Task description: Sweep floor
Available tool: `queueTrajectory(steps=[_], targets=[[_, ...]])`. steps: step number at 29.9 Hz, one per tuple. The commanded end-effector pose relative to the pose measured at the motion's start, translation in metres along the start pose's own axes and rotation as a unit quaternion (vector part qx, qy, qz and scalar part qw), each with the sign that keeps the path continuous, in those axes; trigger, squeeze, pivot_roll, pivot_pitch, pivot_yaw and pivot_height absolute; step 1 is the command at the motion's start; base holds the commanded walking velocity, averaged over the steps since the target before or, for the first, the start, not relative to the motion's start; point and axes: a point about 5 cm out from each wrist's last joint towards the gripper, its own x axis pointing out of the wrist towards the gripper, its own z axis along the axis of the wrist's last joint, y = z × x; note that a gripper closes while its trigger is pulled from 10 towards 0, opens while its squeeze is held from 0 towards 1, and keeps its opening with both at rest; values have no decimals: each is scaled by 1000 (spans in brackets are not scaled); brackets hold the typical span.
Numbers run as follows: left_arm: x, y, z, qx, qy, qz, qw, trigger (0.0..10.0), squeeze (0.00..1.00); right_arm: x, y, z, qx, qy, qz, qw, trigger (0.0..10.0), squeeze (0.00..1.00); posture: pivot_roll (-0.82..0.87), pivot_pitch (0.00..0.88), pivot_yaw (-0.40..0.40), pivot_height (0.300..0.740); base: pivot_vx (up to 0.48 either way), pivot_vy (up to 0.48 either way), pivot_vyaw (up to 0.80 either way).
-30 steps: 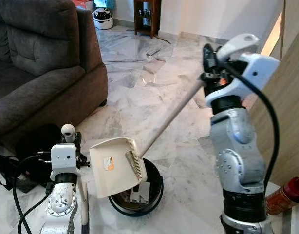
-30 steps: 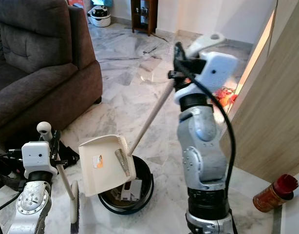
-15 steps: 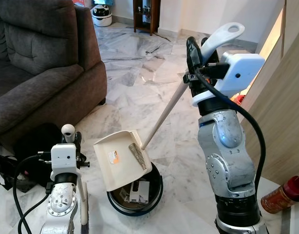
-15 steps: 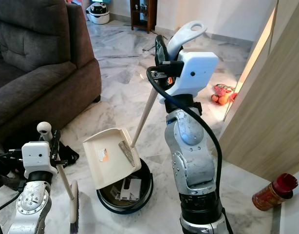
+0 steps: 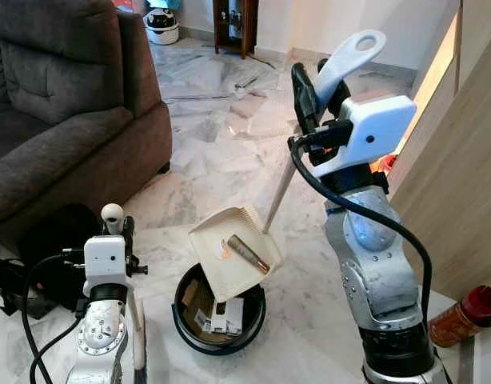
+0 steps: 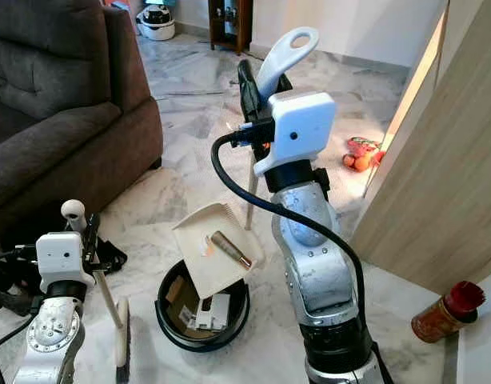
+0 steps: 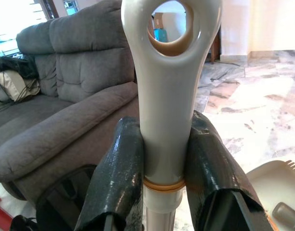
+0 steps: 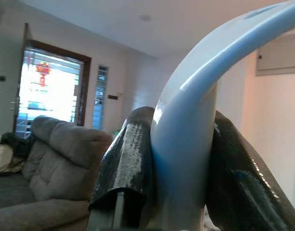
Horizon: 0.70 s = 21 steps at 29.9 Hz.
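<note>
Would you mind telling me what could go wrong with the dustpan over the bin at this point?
The dustpan hangs tilted over the black bin, held far up its long handle by the right gripper. The debris roll lies near the pan's edge and may fall outside the bin. Swinging could knock the broom in the left gripper.

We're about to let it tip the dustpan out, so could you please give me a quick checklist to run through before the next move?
1. Right gripper clamped on the dustpan handle: ok, fingers on both sides of it.
2. Left gripper clamped on the broom handle: ok.
3. Dustpan over the black bin: ok, its lower edge hangs above the opening.
4. Debris out of the pan: not ok, a brown cylindrical piece lies on it.
5. Room in the bin: ok, some boxes and scraps on the bottom.
6. Red-capped bottle away from the arm: ok, it stands apart by the wooden panel.
</note>
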Motion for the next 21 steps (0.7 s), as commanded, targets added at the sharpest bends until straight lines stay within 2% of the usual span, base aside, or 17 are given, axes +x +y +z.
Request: queueTrajectory(steps=[1,21], targets=[[1,0,7,3,-17,-2,1000,10000,0,1,2,15,-8,-44,8,999,10000,0,135,93,9,740,0,0,0],[1,0,7,3,-16,-2,1000,10000,0,0,11,17,-23,-53,36,998,10000,0,132,100,7,740,0,0,0]])
